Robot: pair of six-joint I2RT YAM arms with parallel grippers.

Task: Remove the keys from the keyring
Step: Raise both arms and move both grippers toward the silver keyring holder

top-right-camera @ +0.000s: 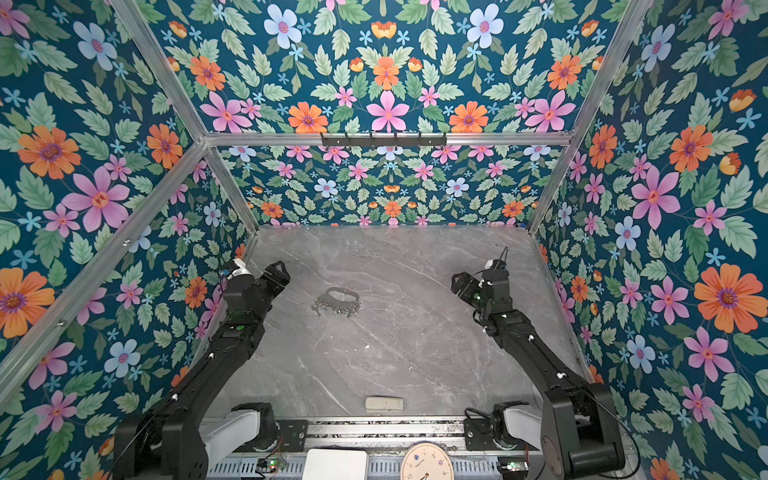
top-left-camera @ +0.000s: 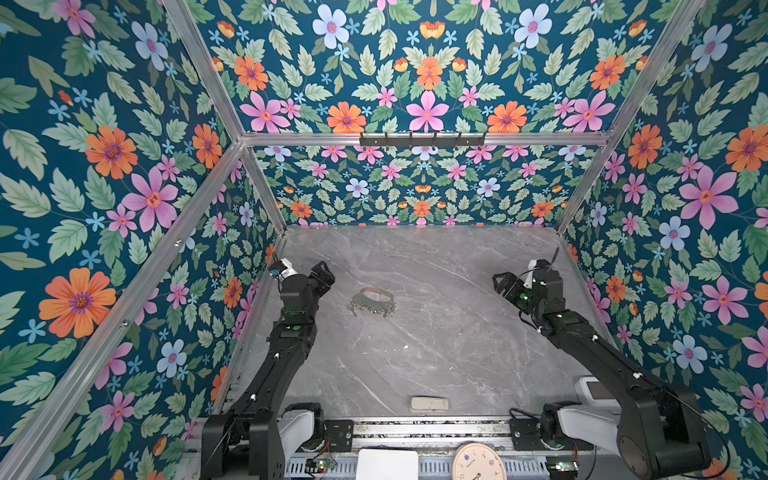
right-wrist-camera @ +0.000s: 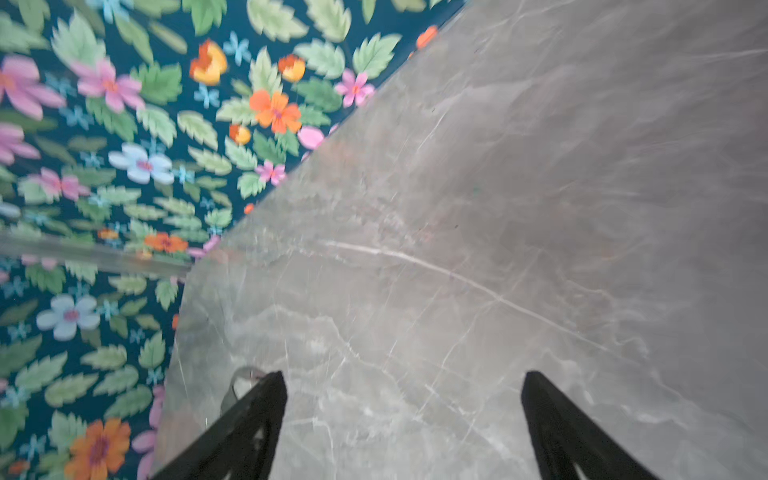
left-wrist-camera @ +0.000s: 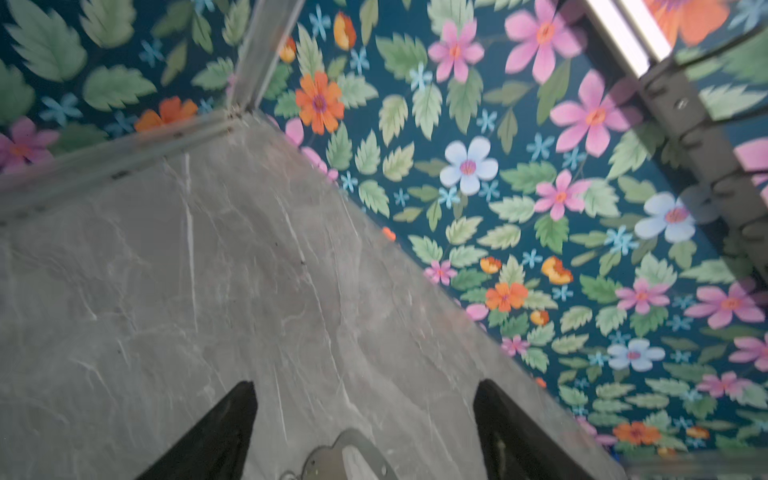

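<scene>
Observed on grey table (top-left-camera: 436, 353): left pincer (left-wrist-camera: 365, 384) and right pincer (right-wrist-camera: 404, 374), both spread wide, gripping nothing. Clock (top-left-camera: 478, 463) cropped at frame edge, small print illegible. Keyring (top-left-camera: 371, 300) flat mid-table between pincers, touching neither. Keys (top-left-camera: 374, 308) hard to separate from its links.

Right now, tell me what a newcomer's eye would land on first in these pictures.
The loud floral wallpaper on the walls grabs the eye first, wrapping a grey marble table. At the table's middle lies the keyring, a grey loop with a silver chain, untouched. The left gripper and right gripper hover open on either side of it, and a pale beige block sits near the front edge.
</scene>
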